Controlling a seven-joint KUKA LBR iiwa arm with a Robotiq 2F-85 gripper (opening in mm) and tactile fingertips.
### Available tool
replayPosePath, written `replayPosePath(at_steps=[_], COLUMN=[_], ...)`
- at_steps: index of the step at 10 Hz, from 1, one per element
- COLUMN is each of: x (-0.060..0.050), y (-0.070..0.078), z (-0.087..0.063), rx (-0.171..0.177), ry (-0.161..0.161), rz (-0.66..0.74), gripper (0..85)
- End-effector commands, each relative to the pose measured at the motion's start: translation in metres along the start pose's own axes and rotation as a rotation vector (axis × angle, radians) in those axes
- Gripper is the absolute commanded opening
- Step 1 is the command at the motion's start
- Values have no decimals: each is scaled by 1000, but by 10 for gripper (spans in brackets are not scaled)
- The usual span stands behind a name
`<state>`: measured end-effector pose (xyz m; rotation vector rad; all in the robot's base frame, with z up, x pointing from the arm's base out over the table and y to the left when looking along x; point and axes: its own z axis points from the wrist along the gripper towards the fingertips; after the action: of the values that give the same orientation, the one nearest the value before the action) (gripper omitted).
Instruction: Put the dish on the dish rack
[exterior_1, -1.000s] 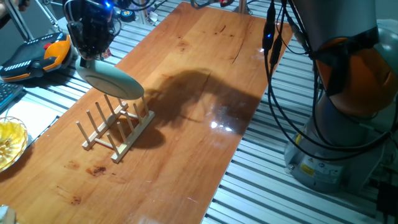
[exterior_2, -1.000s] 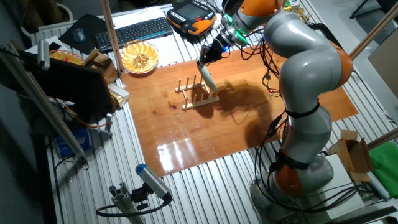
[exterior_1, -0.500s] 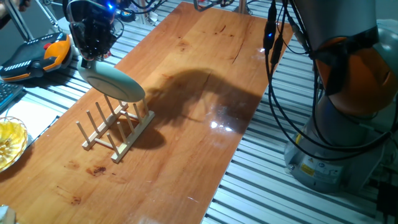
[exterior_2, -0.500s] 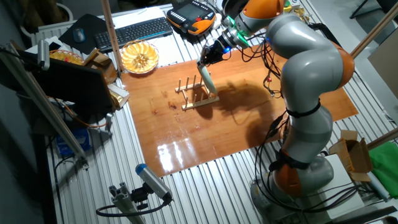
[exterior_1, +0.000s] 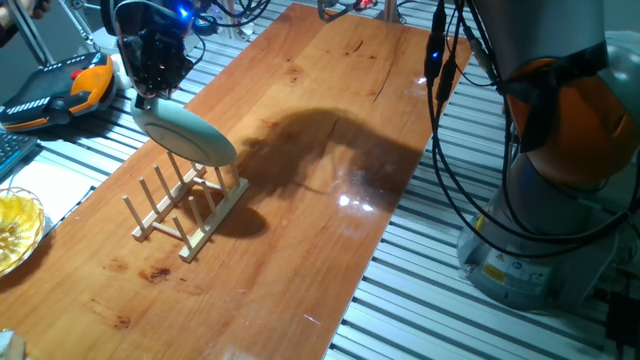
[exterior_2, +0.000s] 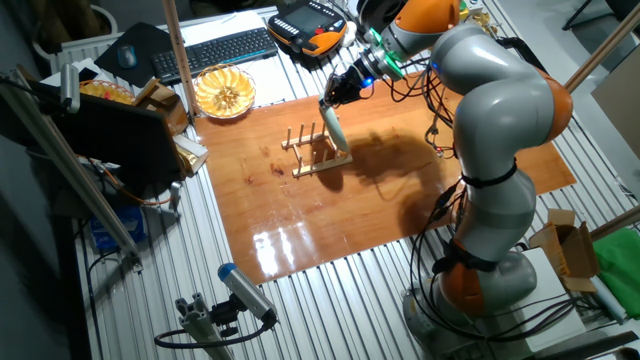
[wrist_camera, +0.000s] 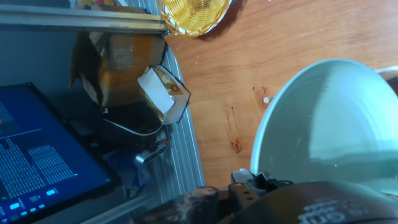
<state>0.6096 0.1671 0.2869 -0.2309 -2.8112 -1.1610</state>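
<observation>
The dish (exterior_1: 185, 133) was held by its rim in the closed gripper (exterior_1: 150, 92), tilted over the right end of the dish rack (exterior_1: 186, 207), apparently not yet seated, so lowering between pegs was called for next.

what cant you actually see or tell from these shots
- Fingertips of the gripper: hidden by its dark body and the dish rim in all views.
- Whether the dish touches the dish rack: too small in the other fixed view, overlapped in this one.
- Hand view: rack almost wholly behind the dish, right rim cut off.
</observation>
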Motion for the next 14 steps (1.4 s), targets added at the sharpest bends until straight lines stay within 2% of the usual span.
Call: replayPosePath(at_steps=[1,7,14], x=[-2,-14,-18], y=[-2,-14,-19], z=[0,-2,-2], rx=[-1,-11,-20], ry=[0,16,26], rz=[0,4,30], gripper=[7,7,7])
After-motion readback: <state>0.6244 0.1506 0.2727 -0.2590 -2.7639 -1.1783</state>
